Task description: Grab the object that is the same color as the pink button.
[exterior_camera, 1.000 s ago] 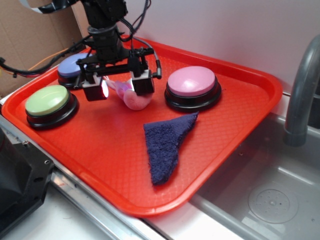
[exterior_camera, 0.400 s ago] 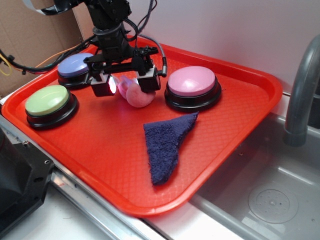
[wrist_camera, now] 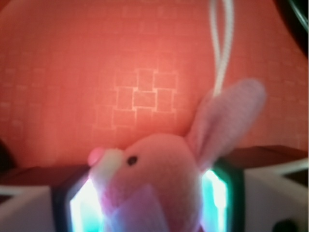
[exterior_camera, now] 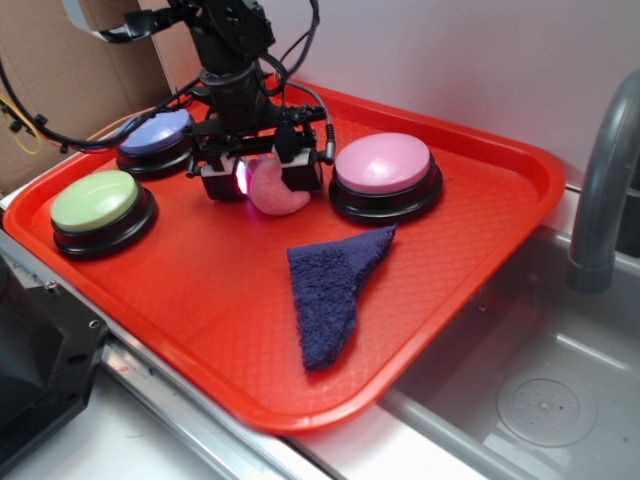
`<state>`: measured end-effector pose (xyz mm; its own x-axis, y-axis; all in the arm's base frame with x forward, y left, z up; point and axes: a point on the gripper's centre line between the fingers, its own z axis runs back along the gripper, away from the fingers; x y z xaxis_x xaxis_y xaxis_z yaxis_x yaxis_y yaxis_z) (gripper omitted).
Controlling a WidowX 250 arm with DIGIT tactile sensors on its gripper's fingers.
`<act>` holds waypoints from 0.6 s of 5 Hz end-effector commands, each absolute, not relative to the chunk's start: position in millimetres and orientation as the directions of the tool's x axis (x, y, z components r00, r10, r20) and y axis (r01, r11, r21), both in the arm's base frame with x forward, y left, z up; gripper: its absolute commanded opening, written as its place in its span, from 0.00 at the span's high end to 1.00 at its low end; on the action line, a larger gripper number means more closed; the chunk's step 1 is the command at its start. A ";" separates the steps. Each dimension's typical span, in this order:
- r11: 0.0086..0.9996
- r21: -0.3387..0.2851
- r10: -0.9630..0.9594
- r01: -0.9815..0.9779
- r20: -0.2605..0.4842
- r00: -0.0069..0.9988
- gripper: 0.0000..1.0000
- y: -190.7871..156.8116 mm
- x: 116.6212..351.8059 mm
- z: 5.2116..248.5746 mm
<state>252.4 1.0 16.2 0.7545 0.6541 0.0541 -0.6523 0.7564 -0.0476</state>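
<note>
The small pink plush toy (exterior_camera: 281,196) lies on the red tray (exterior_camera: 200,300), just left of the pale-pink dome button (exterior_camera: 383,163). My gripper (exterior_camera: 263,178) is lowered over the toy with a finger on each side, shut on it. In the wrist view the toy (wrist_camera: 154,164) fills the gap between the two lit pads (wrist_camera: 216,193) of my gripper (wrist_camera: 149,203), its white snout pointing left and one ear up to the right. Its thin white loop string (wrist_camera: 221,48) runs away over the tray.
A green-topped button (exterior_camera: 95,200) and a blue-purple-topped button (exterior_camera: 155,133) sit at the tray's left. A dark blue cloth (exterior_camera: 330,285) lies near the tray's middle. A metal sink (exterior_camera: 540,400) with a grey faucet (exterior_camera: 600,190) is to the right.
The gripper has come down and shifted slightly right and back over the toy. Its fingers have drawn closer together around the toy.
</note>
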 end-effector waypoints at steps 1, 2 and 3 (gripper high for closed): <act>0.874 -0.097 0.475 -0.476 -0.035 0.879 1.00 10.5 236.2 55.3; 0.960 -0.100 0.252 -0.260 -0.083 0.964 1.00 16.5 236.3 104.4; 0.990 -0.080 0.110 -0.115 -0.069 0.992 1.00 19.7 227.0 154.2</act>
<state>223.3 5.7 134.8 0.9841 0.1157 -0.1351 -0.1270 0.9888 -0.0780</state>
